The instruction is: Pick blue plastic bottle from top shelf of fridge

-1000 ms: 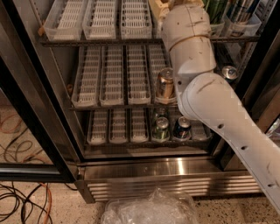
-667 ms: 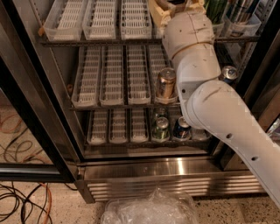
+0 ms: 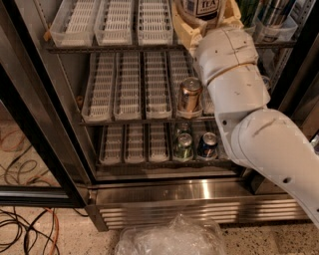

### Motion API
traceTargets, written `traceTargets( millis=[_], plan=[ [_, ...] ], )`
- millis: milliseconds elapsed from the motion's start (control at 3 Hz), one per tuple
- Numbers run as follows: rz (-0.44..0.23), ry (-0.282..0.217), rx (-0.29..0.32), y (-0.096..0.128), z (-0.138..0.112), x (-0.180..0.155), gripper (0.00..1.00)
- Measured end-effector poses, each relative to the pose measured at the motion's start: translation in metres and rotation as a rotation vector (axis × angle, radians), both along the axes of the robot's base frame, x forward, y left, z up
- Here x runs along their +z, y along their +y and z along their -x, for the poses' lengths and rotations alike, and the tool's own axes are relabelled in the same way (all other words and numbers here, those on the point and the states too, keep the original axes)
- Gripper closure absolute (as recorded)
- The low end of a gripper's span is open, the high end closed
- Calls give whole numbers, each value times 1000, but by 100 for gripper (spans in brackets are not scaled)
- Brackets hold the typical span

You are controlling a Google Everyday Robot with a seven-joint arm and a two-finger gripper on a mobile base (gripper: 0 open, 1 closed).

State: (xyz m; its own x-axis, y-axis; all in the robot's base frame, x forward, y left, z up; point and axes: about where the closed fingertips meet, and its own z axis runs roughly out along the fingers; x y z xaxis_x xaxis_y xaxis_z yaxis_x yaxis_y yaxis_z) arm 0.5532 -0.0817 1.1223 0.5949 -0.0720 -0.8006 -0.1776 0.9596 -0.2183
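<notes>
Across most of the view we see the fridge [image 3: 174, 196], its black-framed door [image 3: 35, 129] swung open at the left and its ribbed steel base running along the bottom. Over the right half, the white arm [image 3: 259, 139] rises from the lower right corner up to the highest rack. That rack, the top shelf [image 3: 117, 47], carries translucent white slotted lane trays side by side, and we see like trays on the two racks below. On the floor just in front of the base lies a crumpled clear plastic bag [image 3: 169, 239].

At the right end of the top shelf stands the blue plastic bottle [image 3: 202, 6]; we see only its lower part, with a dark label panel and white lettering, cut off by the upper edge. The gripper [image 3: 203, 19] sits at that same spot, its cream-coloured fingers [image 3: 183, 29] closed around the bottle, one on each side.

One bronze can [image 3: 189, 94] stands on the middle rack beside the arm. A green can [image 3: 183, 147] and a blue can [image 3: 207, 144] stand next to each other on the lower rack. Cables [image 3: 20, 229] trail over the floor at the left.
</notes>
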Motion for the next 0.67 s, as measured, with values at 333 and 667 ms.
traceTargets(
  millis=[333,667],
  plan=[
    [38,22,24,-4,19,-5,100],
    [85,47,53,-13,42,-8,100]
  ],
)
